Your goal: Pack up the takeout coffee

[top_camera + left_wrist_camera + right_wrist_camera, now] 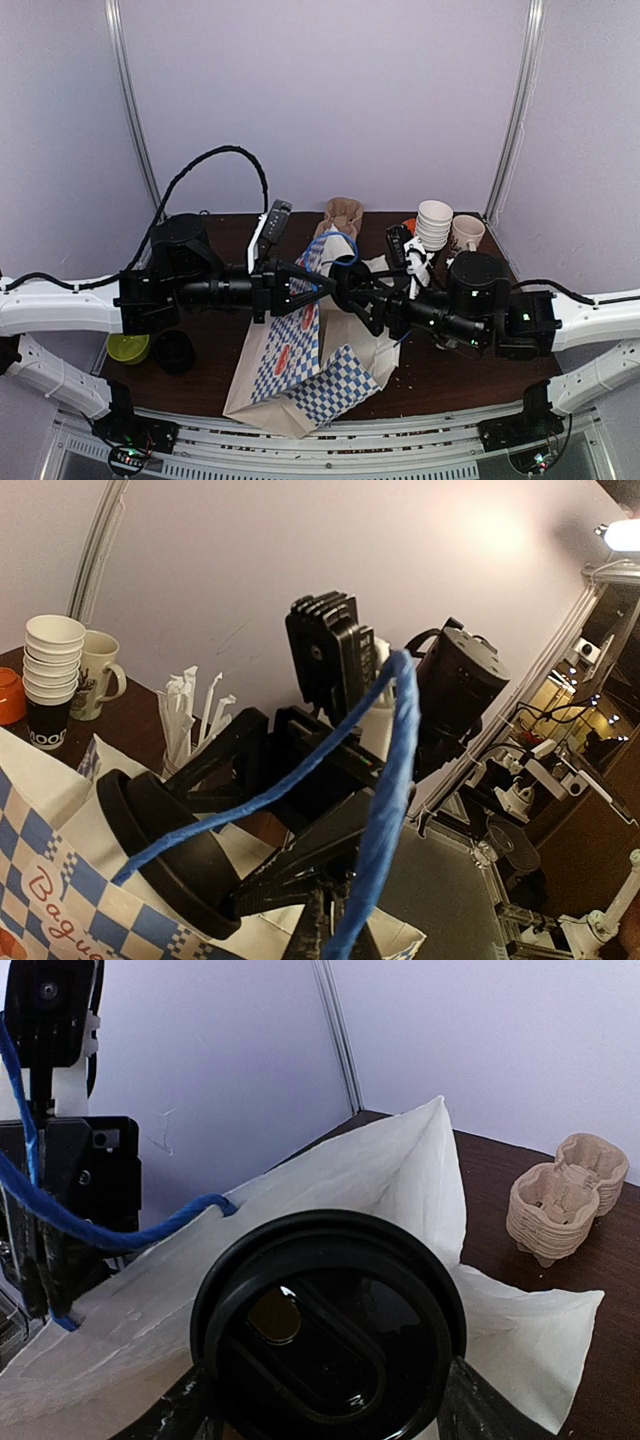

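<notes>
Checked bag point(290, 370) sags toward the near worktop point(440, 375) edge; left claw point(290, 290) is pinched together on its blue handle point(395, 770), forearm level, holding the mouth open. Cup point(330, 1330) sits right at that mouth, clamped in the right claw point(348, 297), lid point(165, 855) facing my right wrist camera, so I judge its long axis runs leftward into the bag; right arm is nearer, stretched level. Pulp carrier stack point(343, 215) stands apart at the back.
</notes>
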